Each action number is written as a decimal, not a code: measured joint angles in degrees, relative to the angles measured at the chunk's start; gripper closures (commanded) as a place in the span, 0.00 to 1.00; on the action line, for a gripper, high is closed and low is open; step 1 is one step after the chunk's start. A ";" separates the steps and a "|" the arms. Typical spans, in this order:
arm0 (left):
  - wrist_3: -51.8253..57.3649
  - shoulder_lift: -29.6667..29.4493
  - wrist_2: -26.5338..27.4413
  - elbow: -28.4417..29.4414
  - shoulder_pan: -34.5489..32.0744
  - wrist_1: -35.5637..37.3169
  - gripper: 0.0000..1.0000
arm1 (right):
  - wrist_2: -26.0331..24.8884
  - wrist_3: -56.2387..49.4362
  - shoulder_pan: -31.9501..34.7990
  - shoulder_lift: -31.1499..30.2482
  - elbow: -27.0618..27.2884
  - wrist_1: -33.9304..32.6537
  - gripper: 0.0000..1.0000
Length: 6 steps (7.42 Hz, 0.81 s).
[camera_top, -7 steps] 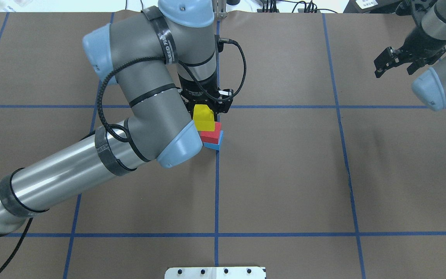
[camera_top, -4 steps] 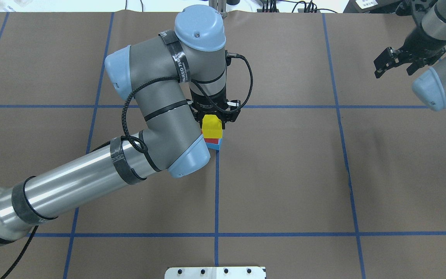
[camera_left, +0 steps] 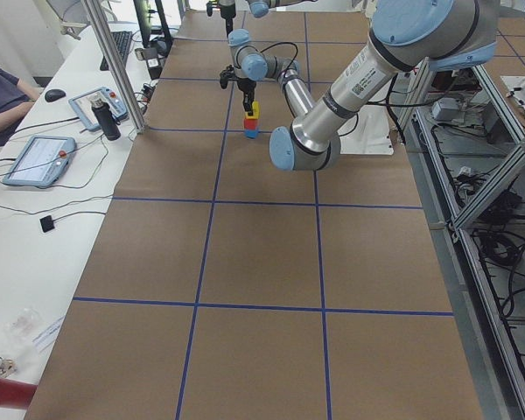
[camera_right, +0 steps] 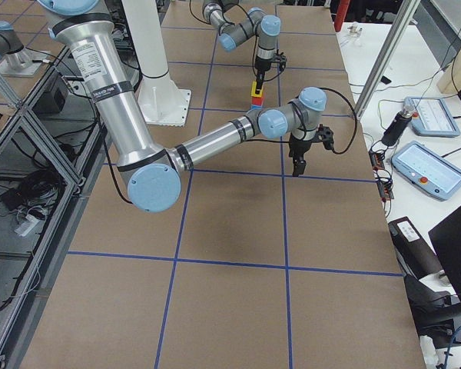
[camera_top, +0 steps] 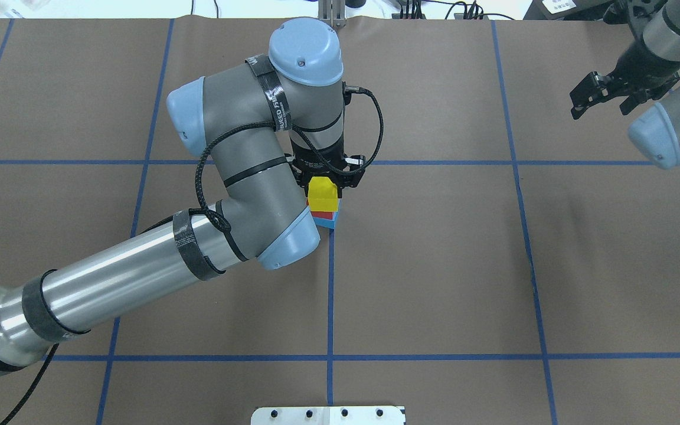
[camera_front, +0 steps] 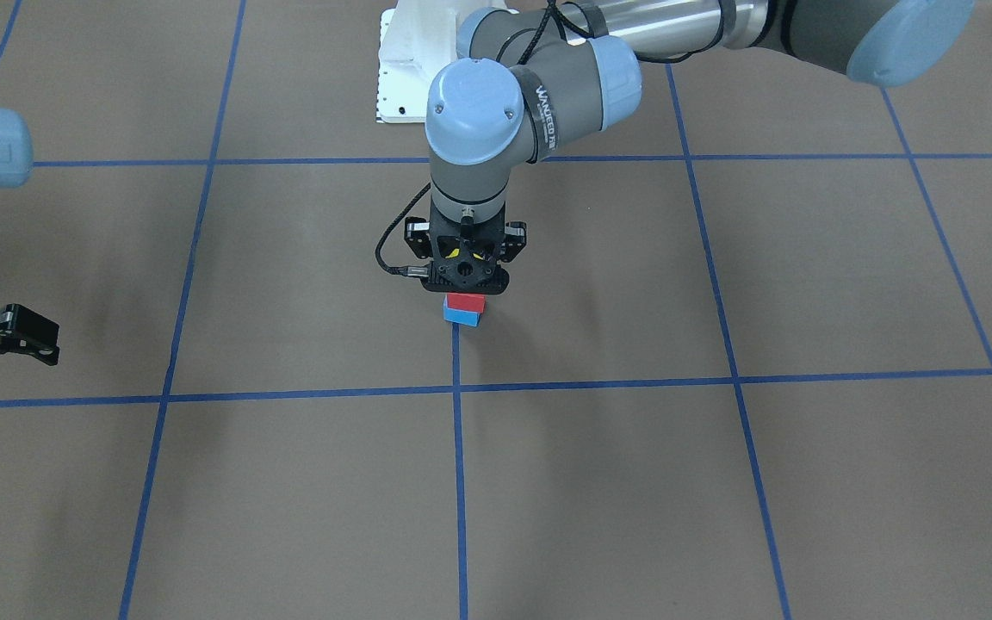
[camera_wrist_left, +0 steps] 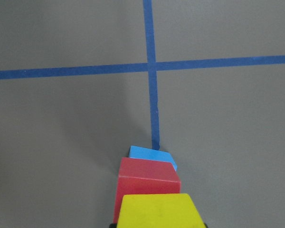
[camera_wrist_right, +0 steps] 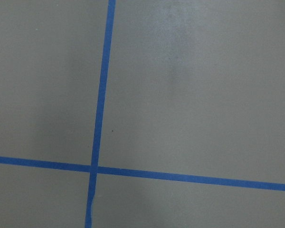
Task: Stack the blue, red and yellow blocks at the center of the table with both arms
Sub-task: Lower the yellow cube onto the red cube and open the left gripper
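The desk (camera_top: 434, 265) is covered in brown paper ruled into squares by blue tape (camera_top: 434, 357); the left arm (camera_top: 110, 289) reaches across it from the near left corner of the overhead view and bends down over the middle; the right arm (camera_top: 664, 130) hangs at the far right edge, well apart from the blocks; a white plate (camera_top: 328, 415) lies at the robot's edge of the desk, on the centre line; a black cable (camera_top: 375, 118) loops around the left wrist.

The left pincer (camera_front: 464, 284) points straight down, its jaws closed narrow on the yellow block (camera_top: 323, 195); the right pincer (camera_top: 602, 105) hangs over bare paper with its jaws spread wide and nothing between them.

The yellow block sits directly above the red block (camera_top: 325, 215); whether the two touch cannot be told; the red block lies flat on the blue block (camera_top: 327, 224), which rests on the desk; the pile stands at the middle of the desk, just on the robot's side of the central tape crossing, with the blue block's corner touching the centre line.
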 measured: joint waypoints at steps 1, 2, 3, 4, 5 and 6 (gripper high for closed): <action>0.03 0.03 0.02 0.02 -0.03 0.04 1.00 | 0.01 -0.02 0.00 -0.01 -0.11 0.00 0.01; 0.06 0.05 0.06 0.01 -0.15 0.09 1.00 | 0.04 -0.03 0.00 -0.01 -0.24 0.00 0.01; 0.08 0.06 0.08 -0.01 -0.26 0.12 1.00 | 0.05 -0.03 0.00 -0.01 -0.39 0.00 0.01; 0.08 0.06 0.08 -0.02 -0.30 0.13 1.00 | 0.02 -0.03 0.00 0.00 -0.62 0.02 0.01; 0.04 0.07 0.09 -0.02 -0.33 0.13 0.80 | 0.00 -0.03 0.00 0.03 -0.87 0.06 0.01; 0.02 0.07 0.09 -0.02 -0.34 0.12 0.22 | -0.01 -0.03 0.00 0.06 -1.07 0.08 0.01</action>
